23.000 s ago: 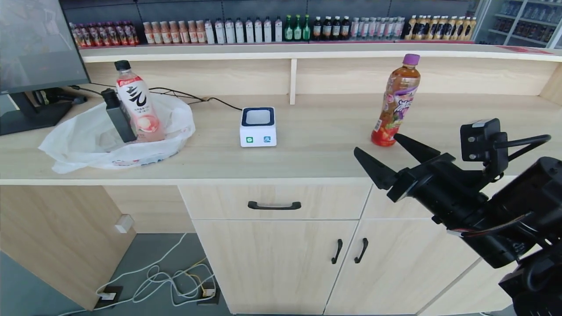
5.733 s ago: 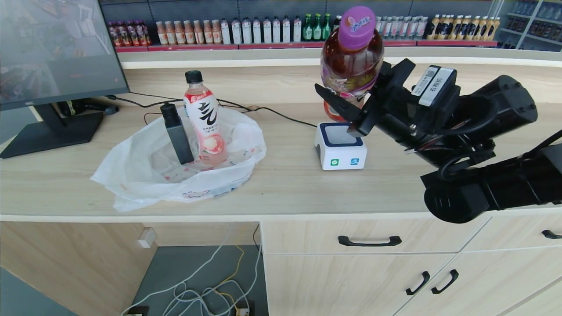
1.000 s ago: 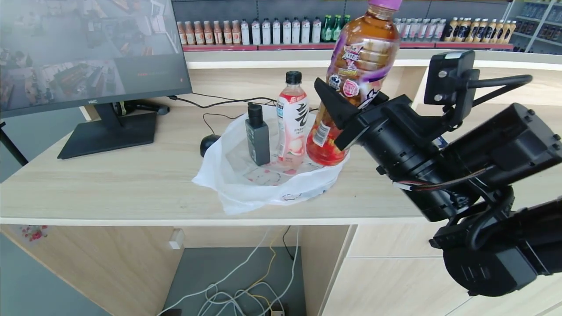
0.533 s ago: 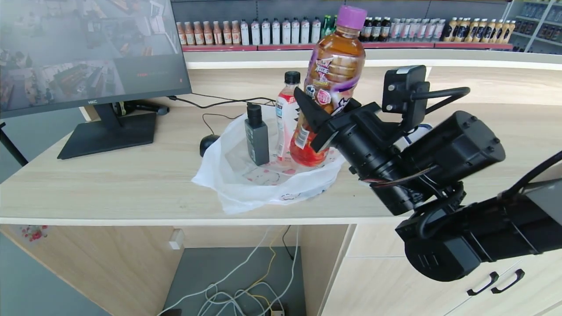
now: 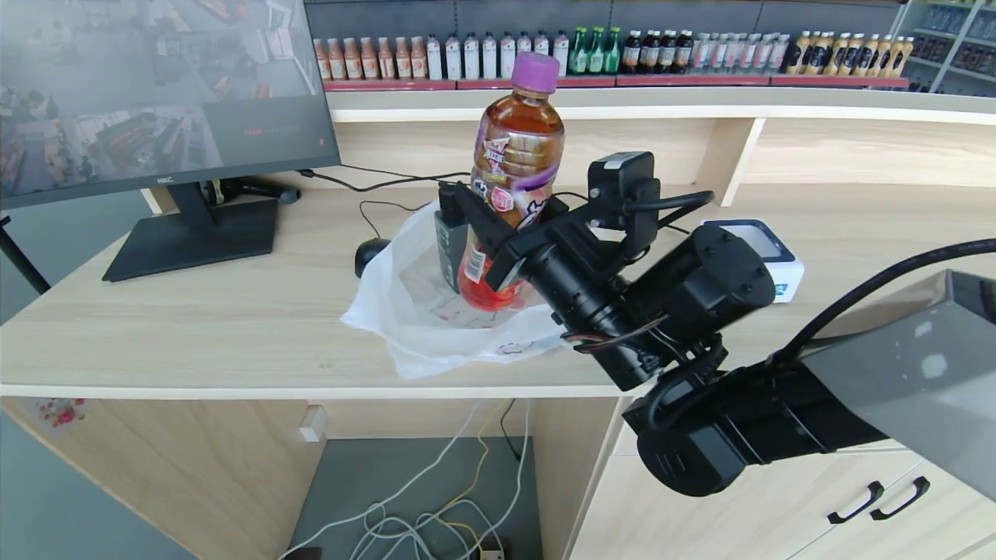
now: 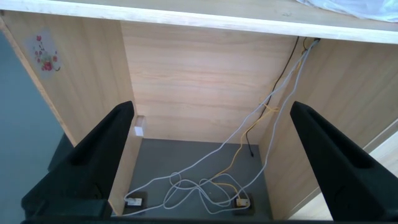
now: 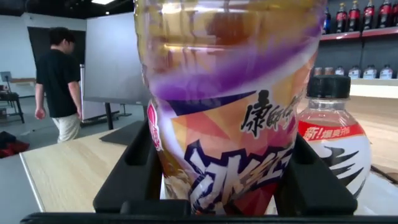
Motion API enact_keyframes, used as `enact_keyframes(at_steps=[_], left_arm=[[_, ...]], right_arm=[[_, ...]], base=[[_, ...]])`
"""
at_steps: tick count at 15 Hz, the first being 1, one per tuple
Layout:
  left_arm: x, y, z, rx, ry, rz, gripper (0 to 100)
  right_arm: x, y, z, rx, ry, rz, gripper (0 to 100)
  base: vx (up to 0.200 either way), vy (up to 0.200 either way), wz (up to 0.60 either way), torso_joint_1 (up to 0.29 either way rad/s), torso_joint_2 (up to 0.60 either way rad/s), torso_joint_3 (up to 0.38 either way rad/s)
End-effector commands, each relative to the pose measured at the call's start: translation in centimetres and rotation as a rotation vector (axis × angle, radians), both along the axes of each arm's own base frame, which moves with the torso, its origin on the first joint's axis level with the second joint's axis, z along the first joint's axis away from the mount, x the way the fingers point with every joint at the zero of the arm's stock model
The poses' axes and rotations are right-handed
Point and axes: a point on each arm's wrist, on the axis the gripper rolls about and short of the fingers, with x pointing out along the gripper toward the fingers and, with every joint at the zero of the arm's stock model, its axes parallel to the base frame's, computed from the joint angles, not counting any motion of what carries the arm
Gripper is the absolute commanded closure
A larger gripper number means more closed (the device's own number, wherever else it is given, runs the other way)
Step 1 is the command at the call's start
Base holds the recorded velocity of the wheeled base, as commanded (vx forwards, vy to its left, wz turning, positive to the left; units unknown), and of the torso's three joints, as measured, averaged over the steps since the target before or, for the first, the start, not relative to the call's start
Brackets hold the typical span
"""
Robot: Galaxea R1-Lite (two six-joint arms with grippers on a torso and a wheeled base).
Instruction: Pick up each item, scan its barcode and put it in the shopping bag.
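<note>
Head view: wooden counter (image 5: 194,327), drink shelves (image 5: 700,54) behind; right claw (image 5: 504,222) grips tea bottle (image 5: 517,140) over bag (image 5: 405,311); left claw (image 6: 211,107) wide, empty.

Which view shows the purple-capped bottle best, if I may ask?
Head view: the whole bottle, cap to base, in the right gripper. The right wrist view shows its label close up; the left wrist looks under the counter.
</note>
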Motion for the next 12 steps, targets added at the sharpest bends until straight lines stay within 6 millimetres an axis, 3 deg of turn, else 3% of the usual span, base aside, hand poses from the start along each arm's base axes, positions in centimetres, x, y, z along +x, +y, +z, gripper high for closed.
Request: enact_keyframes(at_steps=[1, 12], left_arm=[[0.0, 0.0, 0.0, 0.000, 0.000, -0.001, 0], [0.0, 0.0, 0.0, 0.000, 0.000, -0.001, 0]], right_arm=[[0.5, 0.7, -1.5, -0.017, 0.029, 0.009, 100], [3.2, 1.1, -2.9, -0.021, 0.090, -0.011, 100]], base=[[0.000, 0.000, 0.00, 0.000, 0.00, 0.000], [0.000, 0.000, 0.00, 0.000, 0.00, 0.000]])
